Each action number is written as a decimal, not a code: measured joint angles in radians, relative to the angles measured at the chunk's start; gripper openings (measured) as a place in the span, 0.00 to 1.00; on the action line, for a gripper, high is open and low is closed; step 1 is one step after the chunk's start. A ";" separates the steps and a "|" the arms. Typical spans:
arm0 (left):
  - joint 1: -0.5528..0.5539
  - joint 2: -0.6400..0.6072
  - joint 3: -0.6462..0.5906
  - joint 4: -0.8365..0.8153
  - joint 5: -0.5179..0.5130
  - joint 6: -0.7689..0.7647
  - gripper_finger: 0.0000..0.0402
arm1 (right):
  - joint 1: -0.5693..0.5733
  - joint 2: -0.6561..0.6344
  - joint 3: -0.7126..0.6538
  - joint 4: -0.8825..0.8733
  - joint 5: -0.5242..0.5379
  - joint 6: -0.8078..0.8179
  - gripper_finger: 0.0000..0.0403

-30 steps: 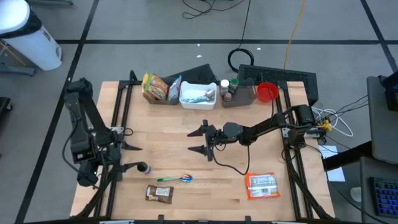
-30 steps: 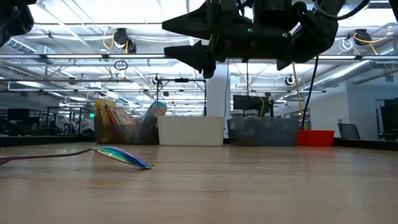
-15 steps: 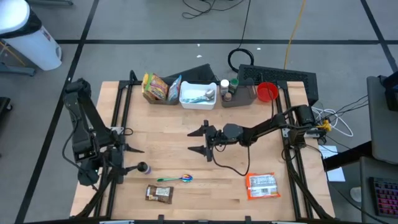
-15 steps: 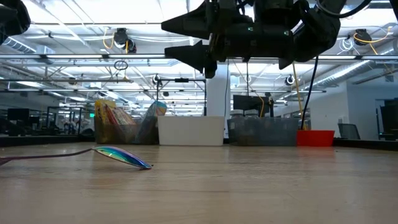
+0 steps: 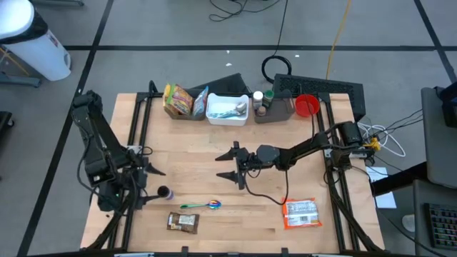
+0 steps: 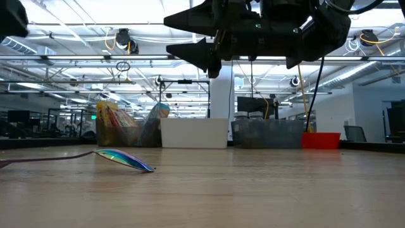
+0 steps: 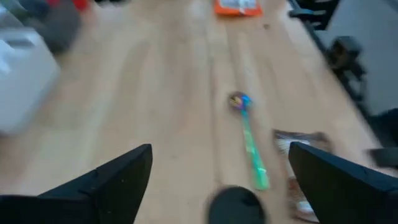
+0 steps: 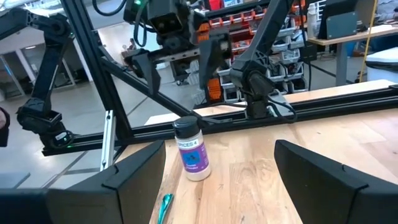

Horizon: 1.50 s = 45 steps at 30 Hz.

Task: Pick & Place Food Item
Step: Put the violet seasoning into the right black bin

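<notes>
- Left gripper (image 5: pixel 148 183), lower left of high view: spread wide, empty, just beside upright bottle (image 5: pixel 165 193), apparently approaching it.
- Right gripper (image 5: pixel 232 165), centre: agape, empty, raised above table (image 5: pixel 193 146).

Your left arm is folded up at the bench's left edge, left gripper (image 5: pixel 152 181) pointing inward toward the middle, fingers (image 7: pixel 118 180) spread wide with nothing between them. Your right arm reaches in from the right edge, stretched out nearly flat across the bench, right gripper (image 5: pixel 226 165) near the middle, raised off the surface. Its fingers (image 8: pixel 134 171) are also apart and empty, aimed toward your left arm.
</notes>
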 joint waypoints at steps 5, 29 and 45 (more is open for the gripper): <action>-0.012 0.001 0.000 0.025 0.058 -0.165 0.86 | -0.001 0.000 0.000 0.000 -0.002 -0.001 0.73; -0.044 0.194 0.000 -0.299 0.068 -0.564 0.73 | -0.038 -0.001 0.000 0.019 -0.003 -0.107 0.73; -0.127 0.204 0.000 -0.297 0.080 -0.674 0.67 | -0.023 -0.001 0.000 0.020 -0.005 -0.113 0.73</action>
